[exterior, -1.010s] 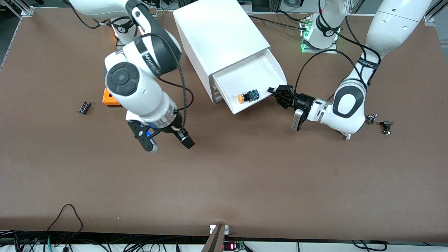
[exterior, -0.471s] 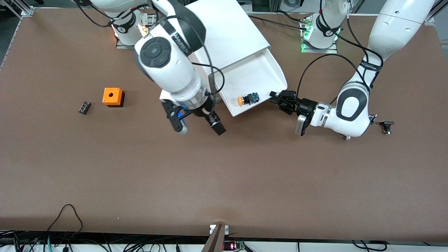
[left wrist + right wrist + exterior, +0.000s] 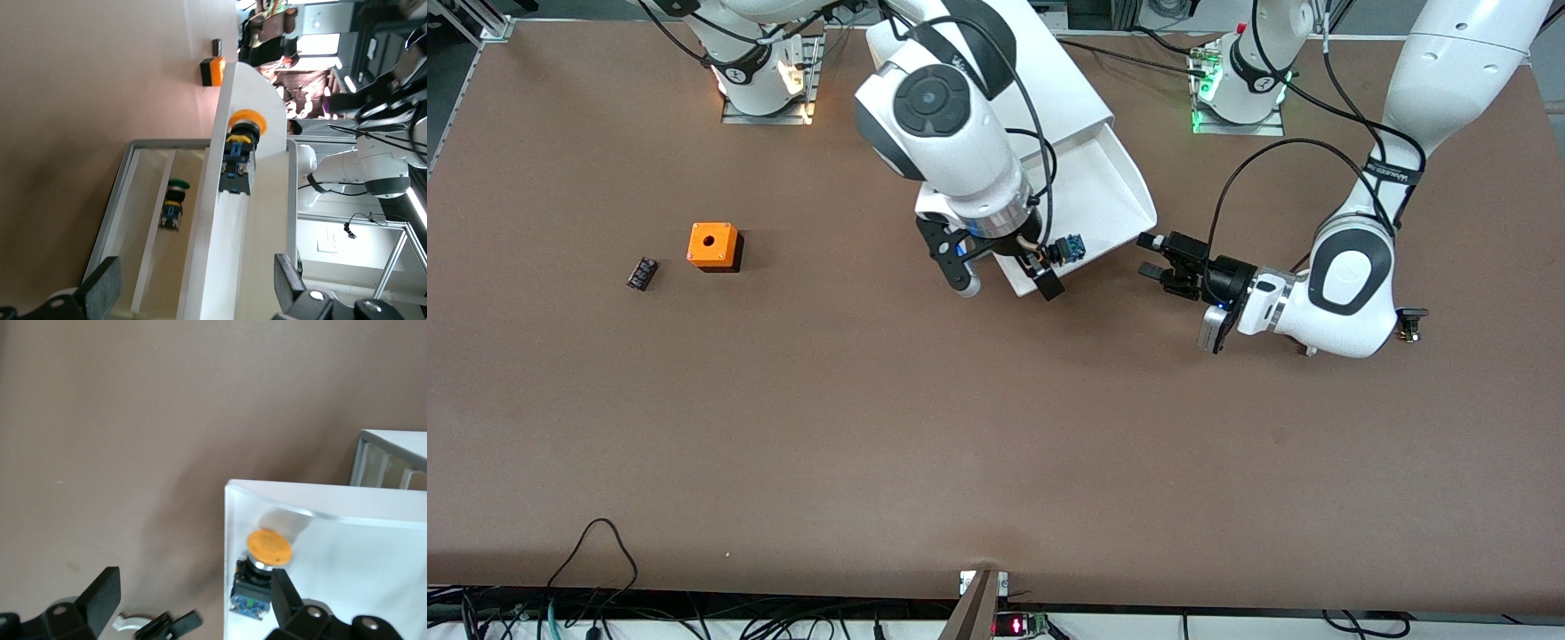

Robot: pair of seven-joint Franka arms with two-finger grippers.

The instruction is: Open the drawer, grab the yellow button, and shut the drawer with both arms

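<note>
The white cabinet (image 3: pixel 996 80) has its top drawer (image 3: pixel 1129 178) pulled out. The button (image 3: pixel 1069 248), with an orange-yellow cap and a black-and-blue body, lies in the drawer's front corner; in the front view the right gripper partly hides it. It shows fully in the right wrist view (image 3: pixel 263 563) and the left wrist view (image 3: pixel 241 143). My right gripper (image 3: pixel 1007 283) is open over the drawer's front wall, with one finger (image 3: pixel 287 600) beside the button and the other off the drawer. My left gripper (image 3: pixel 1154 256) is open and empty, raised beside the drawer's front corner, apart from it.
An orange square box (image 3: pixel 713 245) and a small black part (image 3: pixel 641 272) lie toward the right arm's end. Another black part (image 3: pixel 1409 320) lies by the left arm's wrist. A green-capped button (image 3: pixel 173 203) sits in a lower compartment.
My right arm has swung from over the bare table to over the drawer's front corner. My left gripper has drawn back from the drawer's corner toward its own end.
</note>
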